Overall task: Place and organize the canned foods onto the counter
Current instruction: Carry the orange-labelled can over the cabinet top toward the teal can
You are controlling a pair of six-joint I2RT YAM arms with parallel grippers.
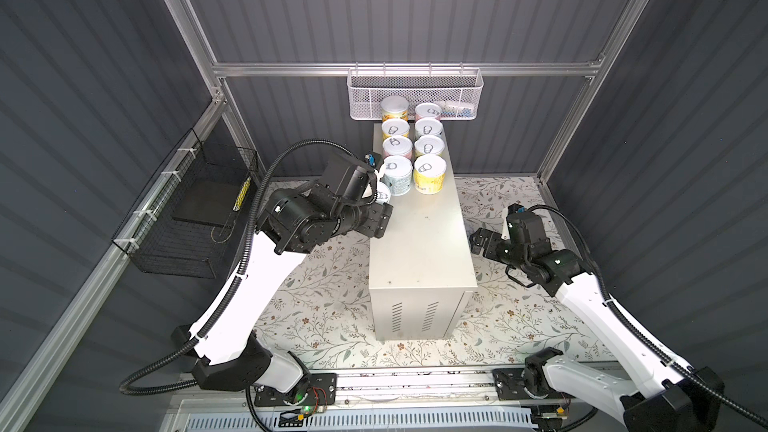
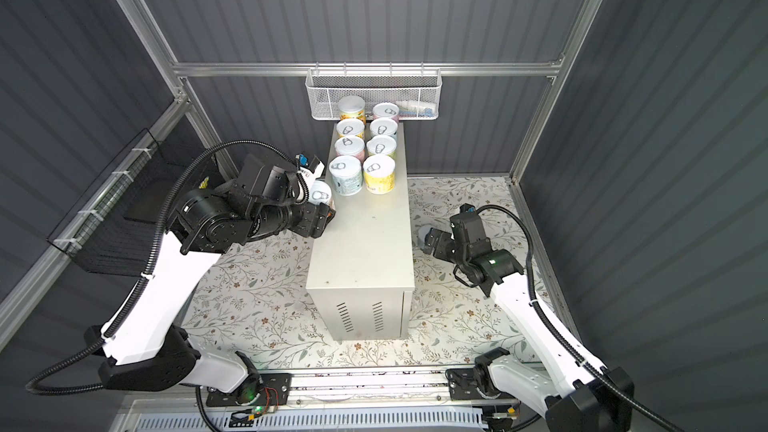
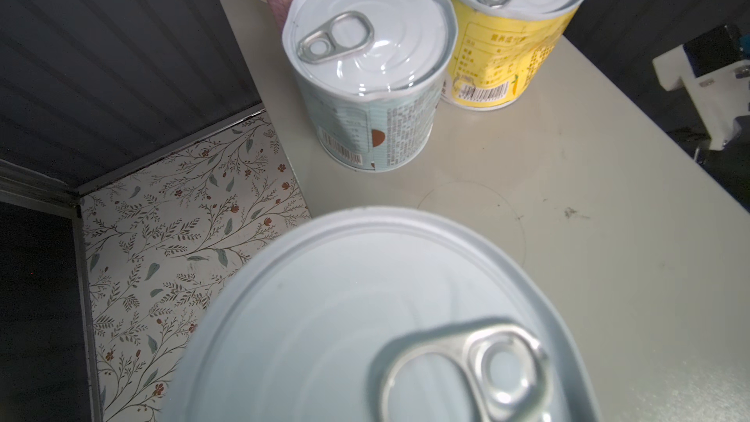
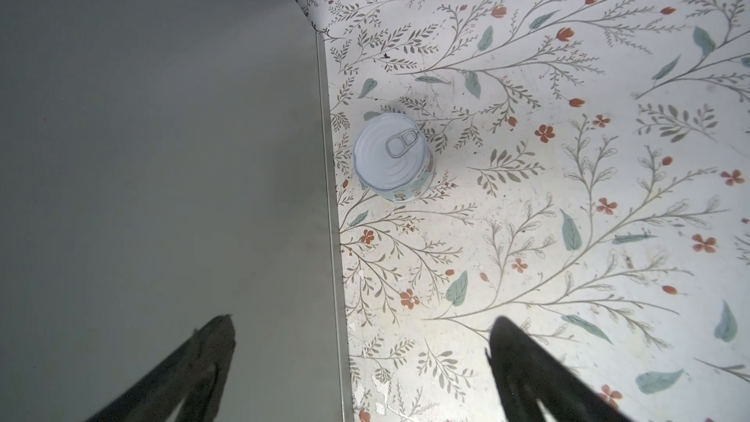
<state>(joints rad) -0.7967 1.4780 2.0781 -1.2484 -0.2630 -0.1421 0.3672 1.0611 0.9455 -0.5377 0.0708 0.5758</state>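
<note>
Dark grey ribbed panels [image 1: 395,6] walled the cell on three sides, held in an aluminium frame [image 1: 291,69]. The surface [image 1: 324,305] wore a white covering printed with leafy sprigs and small red flowers. A white mesh basket [image 1: 365,91] hung from the rear rail, a black wire basket [image 1: 174,259] along the left rail

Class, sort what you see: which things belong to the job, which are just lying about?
Job: eight pastel-labelled cans in rows; silver-lidded can held at counter's edge; pale blue can on floral mat; off-white metal cabinet counter.
Lying about: white mesh basket; black wire basket.
</note>
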